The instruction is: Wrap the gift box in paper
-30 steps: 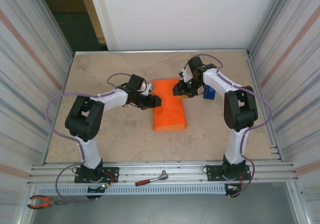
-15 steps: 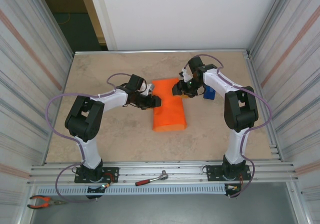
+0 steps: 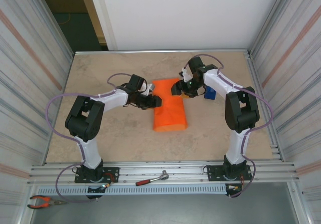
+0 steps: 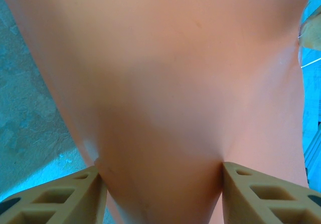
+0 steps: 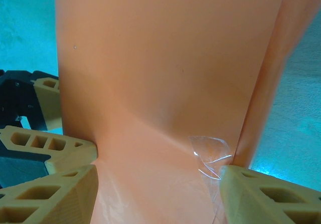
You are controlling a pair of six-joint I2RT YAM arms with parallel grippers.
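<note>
Straddling the paper point(image 3: 169, 111) from two sides, both arms meet at the middle of the worktop point(image 3: 115, 134), where the orange sheet is already folded into a bundle whose long axis runs roughly 12 to 6 o'clock in the top view. The gift box is most likely inside that bundle, fully covered.

The left gripper point(image 3: 154, 101) comes in at the bundle's 9 o'clock edge. In its wrist view both fingers point(image 4: 75, 194) press against the narrowed paper between them, so it looks clamped on the paper.

The right gripper point(image 3: 177, 89) sits at the bundle's 1 o'clock corner, its jaws either side of a paper fold. I cannot tell whether they pinch it or merely touch it. A piece of clear tape point(image 5: 209, 156) lies on the fold just beside the right-hand finger.

The blue tape dispenser point(image 3: 210, 92) stands near, at 3 o'clock of the right gripper, which is clearly the nearer arm to it. The coming move probably turns on that: the left holding the wrap shut from 9 o'clock while the right tends the seam
</note>
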